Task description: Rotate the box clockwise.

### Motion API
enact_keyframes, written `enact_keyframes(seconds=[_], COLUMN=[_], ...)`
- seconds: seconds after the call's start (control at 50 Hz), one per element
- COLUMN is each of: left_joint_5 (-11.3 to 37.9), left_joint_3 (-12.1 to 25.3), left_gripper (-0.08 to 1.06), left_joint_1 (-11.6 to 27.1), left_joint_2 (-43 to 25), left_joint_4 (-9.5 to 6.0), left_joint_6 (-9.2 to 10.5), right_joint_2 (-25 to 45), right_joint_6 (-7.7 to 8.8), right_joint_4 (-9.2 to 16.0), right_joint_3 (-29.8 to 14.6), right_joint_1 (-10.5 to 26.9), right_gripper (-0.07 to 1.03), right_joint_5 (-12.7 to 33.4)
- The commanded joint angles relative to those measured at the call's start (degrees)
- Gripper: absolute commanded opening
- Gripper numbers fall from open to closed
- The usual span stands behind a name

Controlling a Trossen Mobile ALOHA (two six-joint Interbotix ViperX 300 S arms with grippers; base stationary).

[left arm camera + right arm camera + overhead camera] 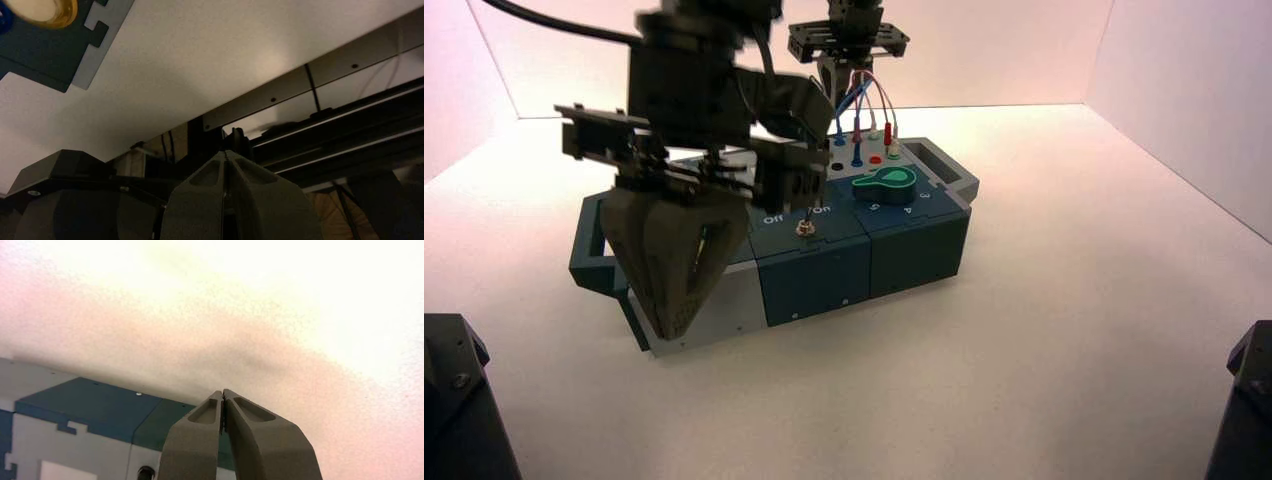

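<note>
Standing at an angle on the white table (1044, 330), the long dark-blue and grey panel box (824, 270) has its green-knob end swung away from the robot and to the right, its grey end nearer and to the left. Judgement: some rotation appears done, but with no target heading visible I cannot say how much remains.

Left gripper (669, 325): fingers pressed together, nothing held. It hangs point-down at the box's near-left end, over the grey front corner. Left wrist view confirms the tips closed (226, 155), with a yellow round button (42, 10) on the panel edge off to one side. Clear of the box face, with a gap between.

Right gripper (223, 392): fingers also closed and empty. In the high view it sits behind the box's far end (849, 40), above the plugged-in wires (864, 100). Its wrist view shows blue and grey box panels just beyond the tips; contact not confirmed.

Placement suits a paired push, one closed gripper at each end on opposite sides, which would turn the box.

Panel notes: green teardrop knob (886, 181) near the far end; metal toggle switch (805, 228) mid-panel, position not readable. Containers: none in view; the only sockets are the panel jacks holding blue, red and white plugs.
</note>
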State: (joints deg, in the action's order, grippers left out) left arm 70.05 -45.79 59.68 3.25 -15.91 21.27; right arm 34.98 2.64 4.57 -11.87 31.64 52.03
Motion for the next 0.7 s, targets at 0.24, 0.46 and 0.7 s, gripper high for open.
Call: enact_keyframes(seconds=[0.24,0.46,0.7], left_joint_5=[-2.8,-4.6,-5.1], left_joint_3=[6.3,7.5,6.2], left_gripper=[-0.03,-0.03,-0.03], left_joint_1=[0.2,0.2,-1.2], left_joint_2=[-10.6,-15.4,-16.3], left_joint_4=[4.75,5.27,7.29], left_joint_6=[0.0,-0.09,0.26], right_joint_2=[-0.3,-0.6,-1.7], right_joint_6=[0.53,0.62,0.88], right_joint_4=[0.5,0.5,0.5], right_joint_3=[-0.2,1.0,2.3], right_joint_1=[-0.2,-1.0,-1.1], right_gripper=[-0.01,-0.01,-0.01], right_joint_5=[0.5,0.5,0.5])
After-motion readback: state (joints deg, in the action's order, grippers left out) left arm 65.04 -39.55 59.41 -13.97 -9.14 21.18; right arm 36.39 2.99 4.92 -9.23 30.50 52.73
